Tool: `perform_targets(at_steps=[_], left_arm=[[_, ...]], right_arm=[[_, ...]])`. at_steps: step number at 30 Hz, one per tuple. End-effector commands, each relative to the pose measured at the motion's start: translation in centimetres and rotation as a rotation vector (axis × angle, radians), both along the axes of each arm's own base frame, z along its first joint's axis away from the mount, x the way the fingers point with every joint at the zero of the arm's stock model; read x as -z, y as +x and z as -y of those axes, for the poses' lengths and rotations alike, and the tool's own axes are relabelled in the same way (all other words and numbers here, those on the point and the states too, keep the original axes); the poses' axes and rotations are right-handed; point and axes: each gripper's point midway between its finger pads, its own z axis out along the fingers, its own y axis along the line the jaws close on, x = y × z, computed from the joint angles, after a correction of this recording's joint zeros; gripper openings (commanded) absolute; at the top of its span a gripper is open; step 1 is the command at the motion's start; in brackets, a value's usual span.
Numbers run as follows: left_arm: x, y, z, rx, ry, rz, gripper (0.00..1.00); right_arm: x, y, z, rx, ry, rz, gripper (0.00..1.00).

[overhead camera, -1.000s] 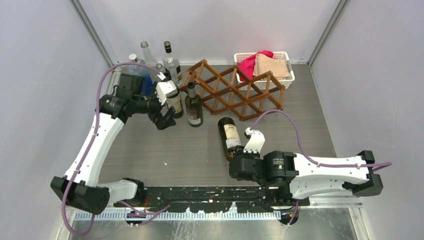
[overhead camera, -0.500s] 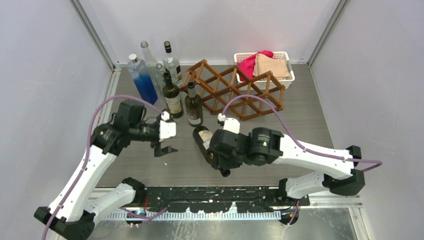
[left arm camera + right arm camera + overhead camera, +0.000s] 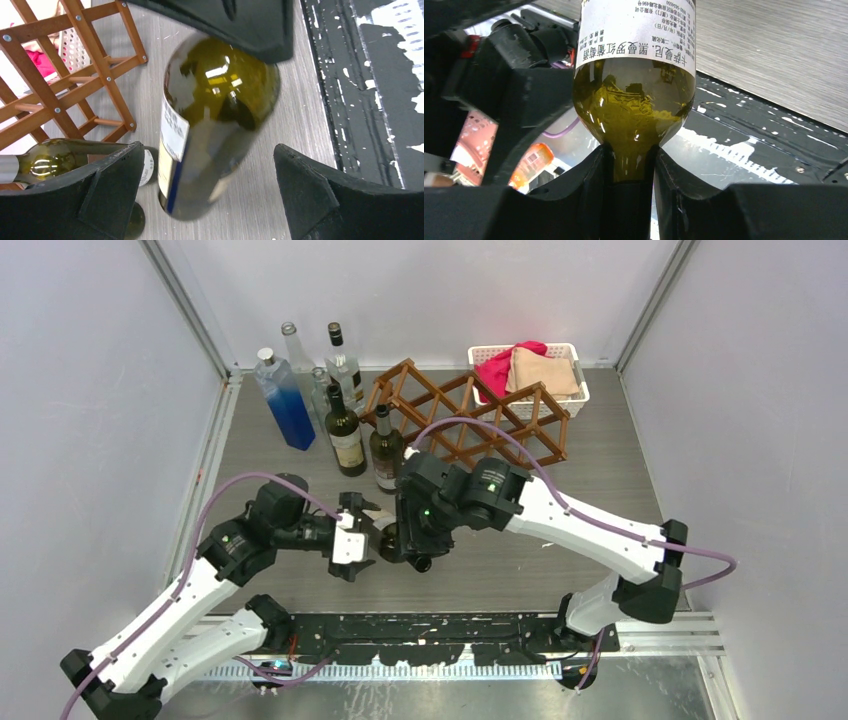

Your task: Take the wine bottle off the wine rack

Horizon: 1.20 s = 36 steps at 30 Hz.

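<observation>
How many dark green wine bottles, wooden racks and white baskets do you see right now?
dark green glass wine bottles: 3
brown wooden lattice wine rack: 1
white plastic basket: 1
Total: 5

Olive-green labelled wine bottle (image 3: 215, 125) sits clear of the brown lattice wine rack (image 3: 106, 78).

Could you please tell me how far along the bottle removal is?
Done: the wine bottle is off the wine rack. In hand: the right pincer is shut on its neck, and the open left pincer straddles its body. Left: probably handing over or setting it on the table.
</observation>
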Motion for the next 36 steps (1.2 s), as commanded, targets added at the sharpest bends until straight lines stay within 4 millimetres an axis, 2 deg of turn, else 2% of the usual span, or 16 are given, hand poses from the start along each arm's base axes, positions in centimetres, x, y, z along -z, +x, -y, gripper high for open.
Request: perform_targets(at_steps=[1,7,11,16,17,18,19,20,21,22,24,27,28,31,36], left_arm=[[-1.4,1.5,1.4,-0.017,-0.057,0.08,1.0],[0.6,1.1,1.8,-0.021,-0.015,0.019,1.0],[1.1,1.3,1.8,-0.044,-0.04,0.032,0.96],[1.9,1.2,1.8,-0.03,-0.047,0.045,0.99],[1.9,1.3,1.8,-0.034,-0.047,0.049,0.97],[2.0,1.5,1.8,-0.043,-0.048,0.06,0.92],[1.9,1.7,1.7,-0.051,-0.052,0.073,0.81],[1.8,1.9,1.6,-0.063,-0.057,0.086,0.57],[1.8,2.2,1.6,-0.076,-0.059,0.096,0.4],[1.7,2.4,1.5,-0.088,-0.066,0.109,0.23],[1.6,2.9,1.3,-0.123,-0.084,0.128,0.02],[1.2,3.8,1.3,-0.179,-0.128,0.142,0.0],[1.0,4.1,1.3,-0.202,-0.143,0.139,0.0],[0.9,5.1,1.2,-0.268,-0.169,0.119,0.0],[0.4,6.8,0.9,-0.381,-0.218,0.106,0.0]], right_arm=[[-6.0,0.1,-4.6,-0.104,0.258,0.04,0.01],[-6.8,0.8,-6.1,-0.109,0.308,0.027,0.01],[-7.0,0.7,-7.3,-0.12,0.355,-0.009,0.01],[-6.7,0.8,-7.9,-0.131,0.363,-0.033,0.01],[-6.5,0.9,-7.9,-0.131,0.359,-0.035,0.01],[-6.4,0.9,-7.8,-0.127,0.353,-0.036,0.01],[-6.3,1.0,-7.7,-0.122,0.346,-0.033,0.01],[-6.1,1.1,-7.5,-0.117,0.337,-0.031,0.01],[-5.9,1.2,-7.2,-0.109,0.33,-0.031,0.01],[-5.7,1.5,-6.9,-0.099,0.323,-0.032,0.12],[-5.4,2.0,-6.4,-0.072,0.317,-0.03,0.41],[-5.5,2.9,-5.9,-0.031,0.343,-0.023,0.72],[-5.5,3.2,-5.7,-0.016,0.347,-0.017,0.78],[-6.1,4.1,-4.9,0.022,0.364,0.013,0.89],[-7.2,5.8,-2.2,0.126,0.353,0.102,0.92]])
